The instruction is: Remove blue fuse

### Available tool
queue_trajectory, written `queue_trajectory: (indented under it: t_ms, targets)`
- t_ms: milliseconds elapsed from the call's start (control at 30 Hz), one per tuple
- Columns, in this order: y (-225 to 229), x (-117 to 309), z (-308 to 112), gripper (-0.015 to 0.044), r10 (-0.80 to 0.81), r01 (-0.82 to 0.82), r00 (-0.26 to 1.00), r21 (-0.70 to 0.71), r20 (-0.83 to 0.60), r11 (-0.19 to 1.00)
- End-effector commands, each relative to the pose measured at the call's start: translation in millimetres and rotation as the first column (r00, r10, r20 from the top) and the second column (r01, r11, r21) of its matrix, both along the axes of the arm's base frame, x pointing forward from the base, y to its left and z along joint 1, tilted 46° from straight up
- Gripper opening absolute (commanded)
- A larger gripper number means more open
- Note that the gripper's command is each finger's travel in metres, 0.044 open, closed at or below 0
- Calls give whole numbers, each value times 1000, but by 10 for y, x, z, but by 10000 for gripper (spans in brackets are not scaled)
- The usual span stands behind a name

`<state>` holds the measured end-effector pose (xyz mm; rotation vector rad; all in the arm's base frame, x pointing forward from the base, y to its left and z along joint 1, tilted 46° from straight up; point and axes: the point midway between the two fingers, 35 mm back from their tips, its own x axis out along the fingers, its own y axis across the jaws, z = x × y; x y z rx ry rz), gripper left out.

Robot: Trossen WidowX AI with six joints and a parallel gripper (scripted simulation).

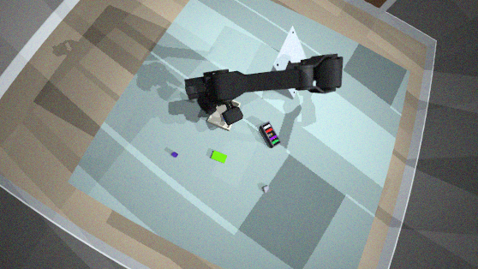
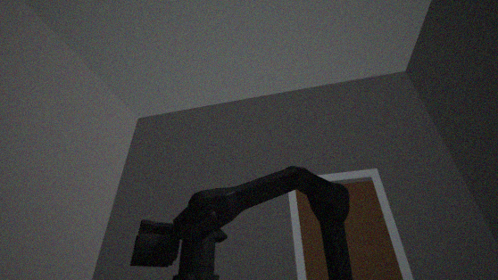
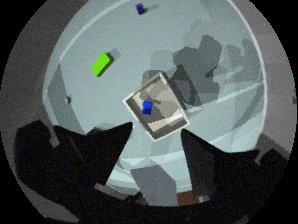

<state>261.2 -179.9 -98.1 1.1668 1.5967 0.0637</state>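
The blue fuse (image 3: 146, 107) shows inside the outline of the tray (image 1: 219, 125) (image 3: 140, 121), toward its left side in the wrist view, clear of both fingers. My gripper (image 3: 157, 128) is open, its fingertips wide apart near the tray's lower edge in that view. In the top view the hand and arm hide part of the tray. The black fuse block (image 1: 265, 137) stands to the right of the tray, with several coloured fuses in it, white, red, purple and green among them. How high the fingertips are above the tray is hard to tell.
A bright green block (image 1: 218, 157) (image 3: 102, 64) lies below the tray in the top view. A small purple block (image 1: 174, 154) (image 3: 140, 9) lies farther left, and a small pale object (image 1: 265, 188) (image 3: 68, 100) below the fuse block. A white plate (image 1: 291, 47) is under the arm's base.
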Motion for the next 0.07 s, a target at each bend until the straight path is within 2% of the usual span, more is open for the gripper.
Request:
queue_trajectory:
  t_ms: [0,33]
  targets:
    - [0,0,-1,330,0,0,1000,0,0,1000]
    - [0,0,-1,330,0,0,1000,0,0,1000]
